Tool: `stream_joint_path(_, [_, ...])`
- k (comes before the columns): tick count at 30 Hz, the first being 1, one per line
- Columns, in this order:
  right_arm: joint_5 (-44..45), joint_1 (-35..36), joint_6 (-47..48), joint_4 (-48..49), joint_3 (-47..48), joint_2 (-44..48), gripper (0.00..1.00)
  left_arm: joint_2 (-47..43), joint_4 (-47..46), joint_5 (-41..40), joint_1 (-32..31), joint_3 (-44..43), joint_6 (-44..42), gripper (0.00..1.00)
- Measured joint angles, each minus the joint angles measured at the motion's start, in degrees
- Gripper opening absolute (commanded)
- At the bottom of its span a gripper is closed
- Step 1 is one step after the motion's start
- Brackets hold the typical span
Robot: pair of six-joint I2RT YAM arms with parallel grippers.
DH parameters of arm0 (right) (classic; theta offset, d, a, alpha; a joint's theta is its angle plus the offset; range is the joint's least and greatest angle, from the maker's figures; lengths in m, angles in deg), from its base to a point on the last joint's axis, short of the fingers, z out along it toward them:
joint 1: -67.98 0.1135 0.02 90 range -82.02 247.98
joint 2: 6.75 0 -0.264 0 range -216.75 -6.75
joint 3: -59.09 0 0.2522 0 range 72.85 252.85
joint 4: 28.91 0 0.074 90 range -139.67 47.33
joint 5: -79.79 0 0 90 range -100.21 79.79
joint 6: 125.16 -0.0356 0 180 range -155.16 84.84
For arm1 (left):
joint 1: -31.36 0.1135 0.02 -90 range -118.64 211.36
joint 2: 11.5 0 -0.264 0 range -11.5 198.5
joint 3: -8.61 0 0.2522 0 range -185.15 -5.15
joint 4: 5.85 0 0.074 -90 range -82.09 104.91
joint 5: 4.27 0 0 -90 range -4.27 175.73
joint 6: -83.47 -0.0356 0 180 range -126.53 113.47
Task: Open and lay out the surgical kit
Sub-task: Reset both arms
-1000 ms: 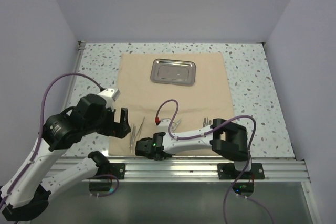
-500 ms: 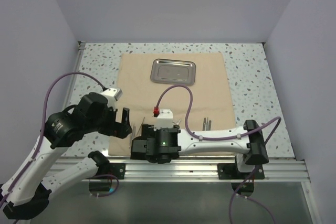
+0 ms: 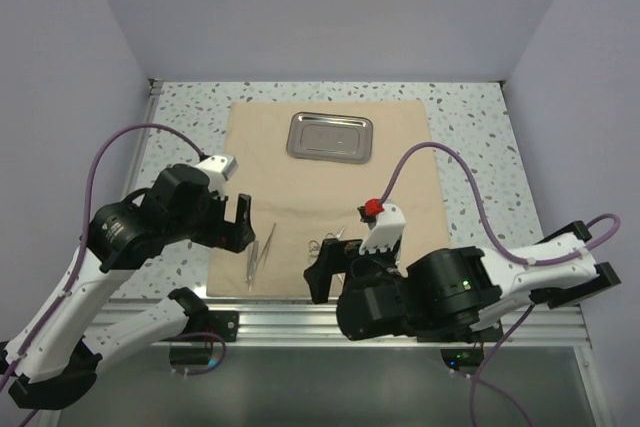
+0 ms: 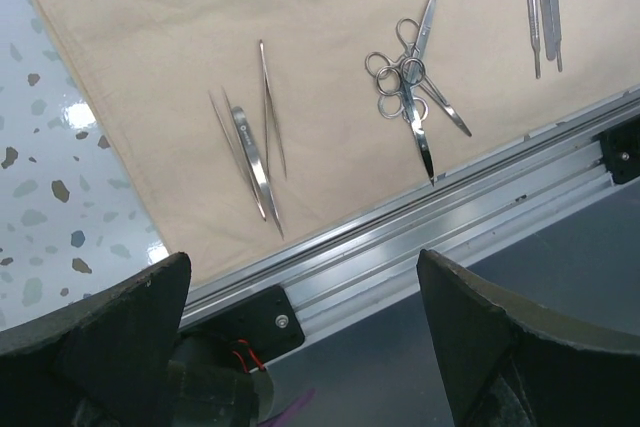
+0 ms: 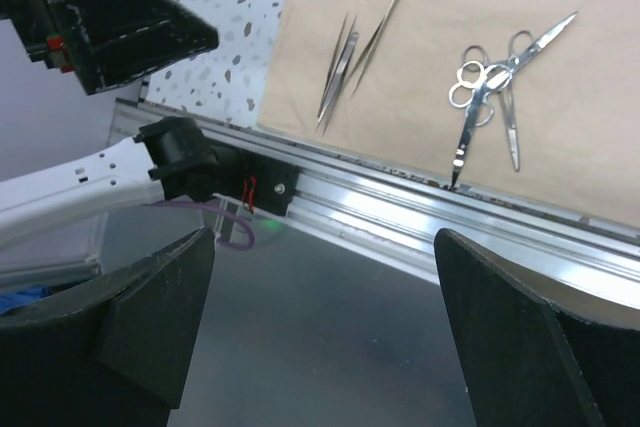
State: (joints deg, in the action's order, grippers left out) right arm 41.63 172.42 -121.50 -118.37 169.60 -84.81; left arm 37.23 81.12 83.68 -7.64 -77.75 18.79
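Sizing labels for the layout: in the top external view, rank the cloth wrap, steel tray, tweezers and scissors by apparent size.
1. cloth wrap
2. steel tray
3. tweezers
The scissors are partly hidden there, so tweezers versus scissors stays unsure.

Robot lab test cell: speckled counter boxed in by plain lilac walls, aluminium rail bolted along near edge, white robot arms, loose purple cables.

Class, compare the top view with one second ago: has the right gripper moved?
Yes. The right gripper has risen well up from the table and tilted, with little sideways shift.
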Motion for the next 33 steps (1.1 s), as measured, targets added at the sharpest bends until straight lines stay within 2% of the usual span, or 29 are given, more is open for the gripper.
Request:
stream_joint_path(11, [4.52,-0.04,6.6,-0.87,-12.63,15.58,0.98,0.28,-0.04,-5.68,0.0,-0.33,0.92,1.0])
stream_joint_path(20, [5.66,-0.04,14.38,-1.29,-18.58,29.09,0.99,2.27,0.68,-10.16,0.0,-1.2,6.54,1.0])
stream_joint_path(25, [6.08,-0.04,20.35,-1.36,-18.58,32.44,0.99,4.39,0.83,-11.45,0.0,-1.84,10.34,1.0])
stream_joint_path(30, [6.75,-0.04,30.34,-0.46,-18.34,33.44,0.96,4.94,0.81,-13.42,0.0,-2.84,14.19,1.0])
stream_joint_path(33, [7.06,-0.04,35.58,-0.24,-16.76,32.35,0.99,4.48,0.7,-14.53,0.0,-3.06,15.3,1.0])
